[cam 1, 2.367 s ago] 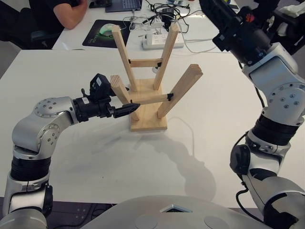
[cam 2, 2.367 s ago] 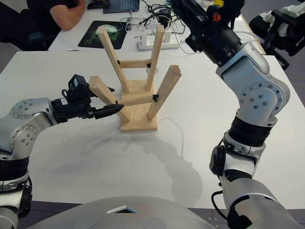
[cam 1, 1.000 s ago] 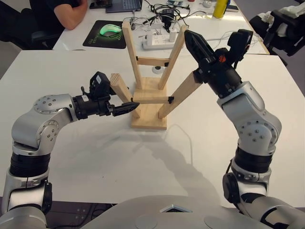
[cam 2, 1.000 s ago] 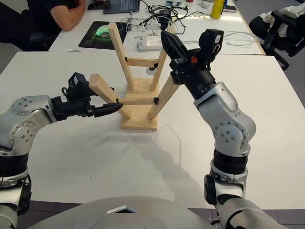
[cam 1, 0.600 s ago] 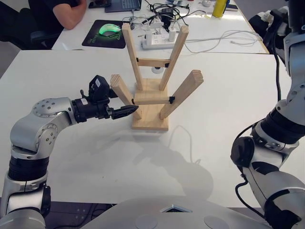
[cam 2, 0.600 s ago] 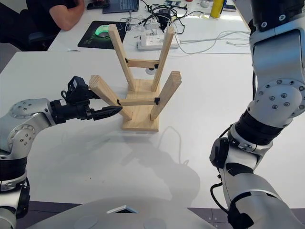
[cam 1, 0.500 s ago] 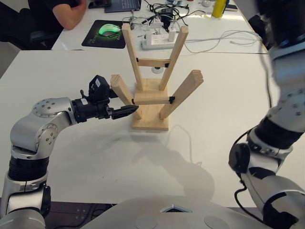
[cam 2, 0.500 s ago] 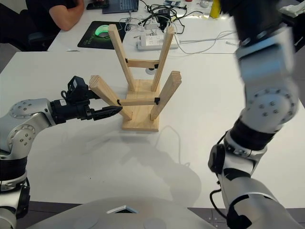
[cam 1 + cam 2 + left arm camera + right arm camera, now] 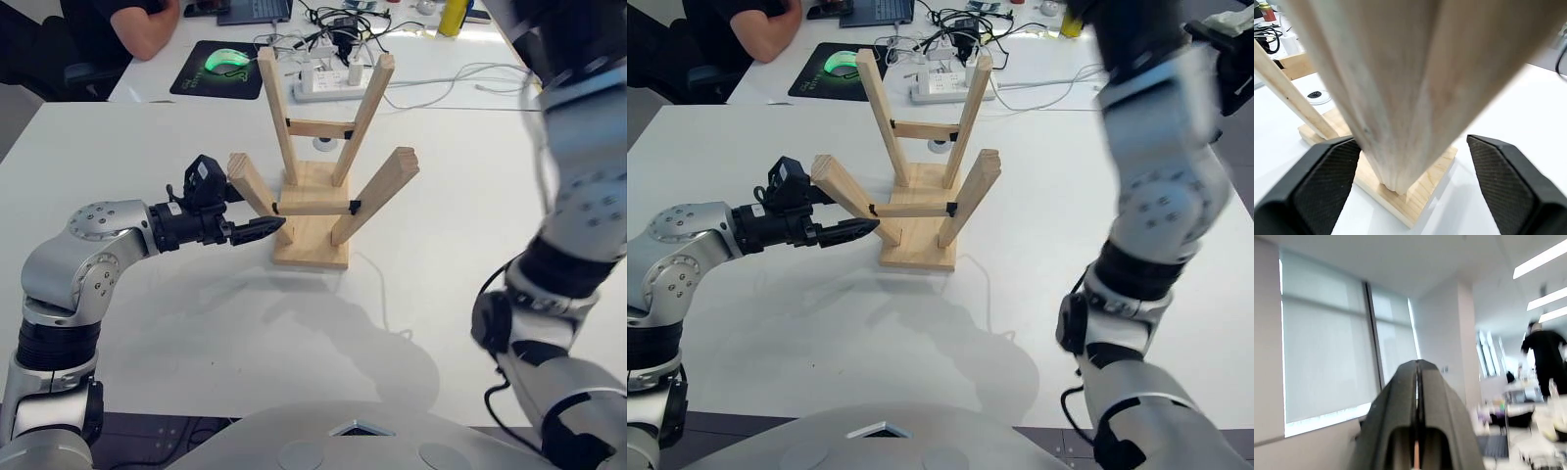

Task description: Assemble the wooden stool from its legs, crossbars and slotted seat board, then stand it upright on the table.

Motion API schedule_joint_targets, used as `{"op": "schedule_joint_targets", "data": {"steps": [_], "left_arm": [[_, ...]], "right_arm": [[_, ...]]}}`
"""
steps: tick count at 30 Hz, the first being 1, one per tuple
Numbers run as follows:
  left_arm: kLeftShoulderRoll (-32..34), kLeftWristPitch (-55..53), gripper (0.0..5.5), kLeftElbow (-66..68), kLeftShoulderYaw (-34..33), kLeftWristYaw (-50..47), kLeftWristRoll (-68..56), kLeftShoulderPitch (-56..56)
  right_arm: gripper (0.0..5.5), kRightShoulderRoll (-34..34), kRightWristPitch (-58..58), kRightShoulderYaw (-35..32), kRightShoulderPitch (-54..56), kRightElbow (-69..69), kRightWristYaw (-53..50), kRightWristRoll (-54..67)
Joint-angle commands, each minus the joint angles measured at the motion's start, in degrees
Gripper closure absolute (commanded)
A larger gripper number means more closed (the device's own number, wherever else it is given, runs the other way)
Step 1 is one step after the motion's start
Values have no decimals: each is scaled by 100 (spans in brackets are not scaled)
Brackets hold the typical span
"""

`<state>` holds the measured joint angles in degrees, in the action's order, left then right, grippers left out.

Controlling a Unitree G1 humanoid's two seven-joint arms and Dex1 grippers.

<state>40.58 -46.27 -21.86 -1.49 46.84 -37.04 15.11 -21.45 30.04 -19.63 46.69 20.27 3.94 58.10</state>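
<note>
The wooden stool stands upside down, its seat board [image 9: 312, 250] flat on the white table [image 9: 196, 333] and its legs pointing up and splayed. Two crossbars [image 9: 315, 128] join the legs in pairs. My left gripper [image 9: 266, 226] is partway up the front left leg [image 9: 245, 181]. In the left wrist view its black fingers [image 9: 1327, 191] stand open on either side of that leg [image 9: 1400, 88]. My right arm [image 9: 588, 196] rises at the right side. In the right wrist view the right gripper [image 9: 1418, 372] is shut on nothing and aims up into the room.
Behind the table stands another desk with a power strip [image 9: 328, 83], tangled cables, a black mouse pad [image 9: 217, 69] and a yellow bottle [image 9: 451, 18]. A person's arm rests there at the far left. Bare white tabletop lies in front of and to both sides of the stool.
The right gripper was close to the stool's right legs a second ago and has swung up and away. The left gripper stays at the front left leg.
</note>
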Motion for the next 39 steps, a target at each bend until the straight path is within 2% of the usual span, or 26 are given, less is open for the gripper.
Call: {"op": "schedule_joint_targets", "data": {"steps": [1, 3, 7, 9, 10, 13, 17, 21, 23, 27, 29, 30, 32, 34, 37, 39], "left_arm": [[21, -21, 160, -93, -66, -44, -16, -64], [18, -31, 160, -82, -41, -31, -21, -25], [-10, -65, 160, -65, 72, 22, -36, 117], [-25, -86, 160, -61, 126, 54, -56, 167], [-17, -92, 160, -53, 141, 69, -53, 173], [-9, -106, 160, -74, 108, 56, -63, 117], [10, -92, 160, -106, 51, 15, -74, 3], [14, -89, 160, -138, 11, -14, -77, -80], [32, -103, 160, -137, 0, 3, -85, -74], [48, -160, 160, -123, 57, 60, -119, 33], [54, -218, 160, -69, 130, 135, -169, 147], [75, -250, 160, -78, 134, 159, -196, 149], [116, -314, 160, -131, 79, 171, -258, 75], [125, -342, 160, -166, 49, 165, -272, 9], [114, -336, 160, -191, 13, 95, -271, -83], [103, -349, 160, -237, -40, 40, -287, -141]], "right_arm": [[549, 54, 149, 14, -11, 54, 66, 383], [549, 236, 419, 356, -476, 164, 83, 502], [549, 468, 1011, 1938, -2189, 211, 63, -311], [549, 476, 1034, 2212, -2432, 246, 77, -613], [549, 537, 918, 2070, -2217, 319, 53, -610], [549, 548, 139, 1074, -861, 293, -88, -496], [549, 118, -263, 97, 219, -115, -86, -269], [549, -91, -119, -117, 219, -167, 148, 0], [549, 104, 312, 305, -443, 107, 229, 299], [549, 349, 1140, 2182, -2896, 504, 246, -223], [549, 420, 1197, 2543, -3461, 754, 91, -467], [549, 558, 1038, 2336, -3277, 875, -54, -418], [549, 607, 469, 1564, -2169, 835, -240, -413], [549, 416, -16, 816, -1053, 578, -354, -322], [549, -54, -233, 201, -25, 153, -176, -166], [549, -151, -219, -36, 251, -3, -82, 109]]}}
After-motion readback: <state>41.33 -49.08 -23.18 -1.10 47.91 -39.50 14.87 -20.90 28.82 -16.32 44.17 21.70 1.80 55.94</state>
